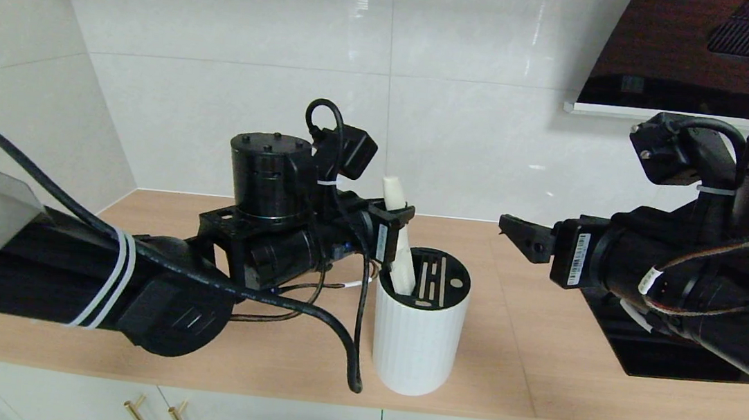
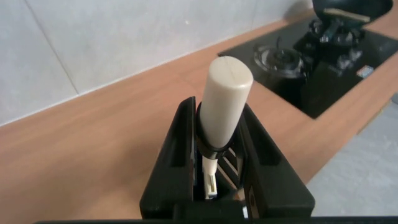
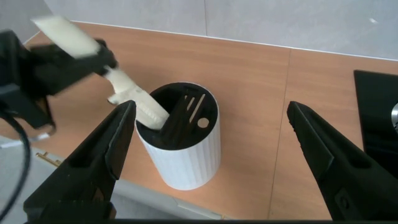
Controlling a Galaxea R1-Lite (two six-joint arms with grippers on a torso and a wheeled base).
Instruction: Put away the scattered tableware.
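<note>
Wooden worktop [image 1: 511, 363] carries a white ribbed holder [image 1: 418, 340] in the head view. The left hand [image 1: 395, 220] grips a cream-handled knife [image 1: 403, 258], tilted, its blade tip down in the holder's dark top. The right hand [image 1: 518, 237] hangs to the right, apart from it. In the left wrist view, the fingers [image 2: 177, 155] press against the knife [image 2: 225, 99]. In the right wrist view, the right hand [image 3: 210, 109] stands spread wide and empty beside the holder [image 3: 186, 155].
</note>
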